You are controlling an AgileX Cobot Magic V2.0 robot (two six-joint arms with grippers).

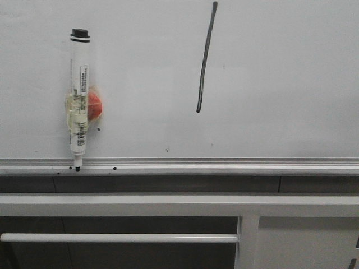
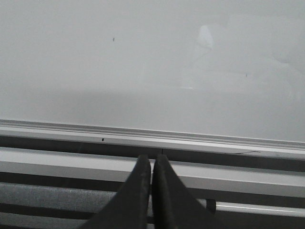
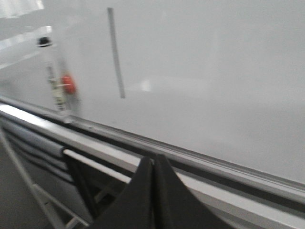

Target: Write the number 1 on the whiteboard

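Observation:
The whiteboard [image 1: 269, 84] fills the front view, with its ribbed silver rail along the near edge. The number 1 [image 1: 206, 56] is a thin dark, slightly slanted stroke on it; it also shows in the right wrist view [image 3: 116, 52]. A white marker [image 1: 79, 95] with a black cap and a red blob taped to it lies on the board at the left, tip at the rail; it also shows in the right wrist view [image 3: 53, 76]. My left gripper [image 2: 152, 160] and right gripper [image 3: 154, 160] are shut and empty, back from the board. Neither gripper shows in the front view.
The board's aluminium rail [image 1: 224, 164] runs across the near edge. Below it stands a white metal frame [image 1: 168, 204] with a horizontal bar [image 1: 112, 237]. Small dark specks dot the board.

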